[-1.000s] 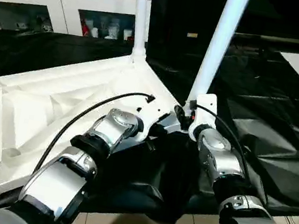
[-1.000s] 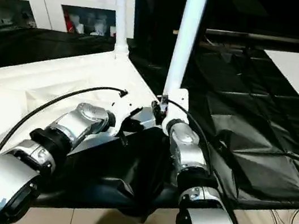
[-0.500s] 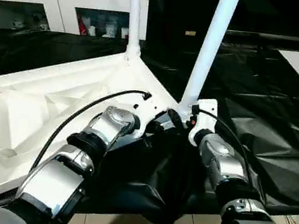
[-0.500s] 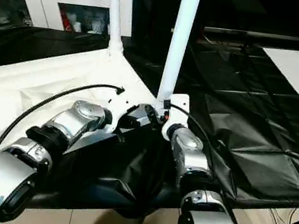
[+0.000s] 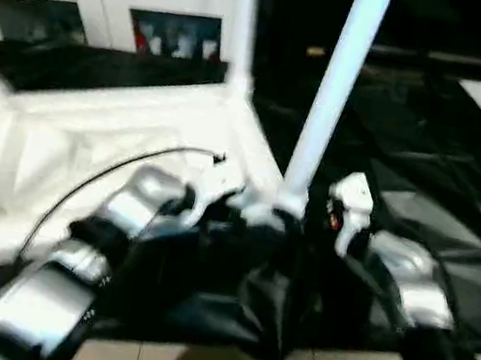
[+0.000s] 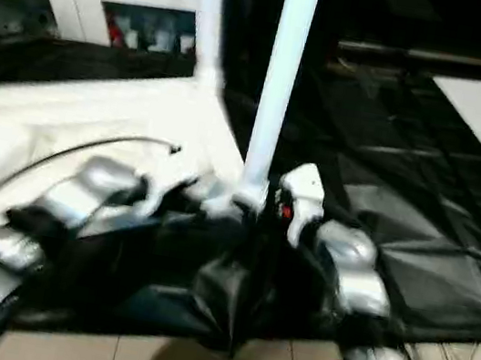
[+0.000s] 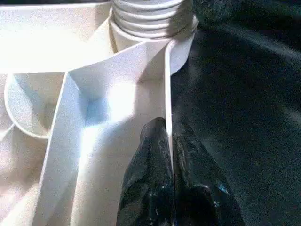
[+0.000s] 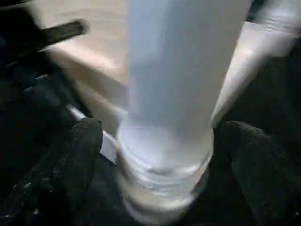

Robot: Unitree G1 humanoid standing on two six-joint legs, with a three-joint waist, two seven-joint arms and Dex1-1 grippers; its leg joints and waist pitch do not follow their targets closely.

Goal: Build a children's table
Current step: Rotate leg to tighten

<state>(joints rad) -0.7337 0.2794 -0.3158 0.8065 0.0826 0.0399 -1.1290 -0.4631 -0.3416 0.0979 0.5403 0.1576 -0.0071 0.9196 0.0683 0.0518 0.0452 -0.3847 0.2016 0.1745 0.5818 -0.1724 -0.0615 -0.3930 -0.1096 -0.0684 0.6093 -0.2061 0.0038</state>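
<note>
From the head, the long white tapered tube leg [image 5: 327,102] stands upright in the upturned white ribbed plastic tabletop's [image 5: 70,151] near corner; left wrist: left gripper [image 7: 170,155] pinches the rim (fingers shut); right wrist: right gripper [image 8: 155,155] gapes, straddling the leg's base, nearer it

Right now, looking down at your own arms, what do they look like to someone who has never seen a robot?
Both forearms are rounded silver shells joined by black segments. A thin black cable loops over the left forearm. The right forearm carries a white block with a small red mark near the wrist. Each arm ends in a tool with two thick, glossy black fingers: the left tool and the right tool.
</note>
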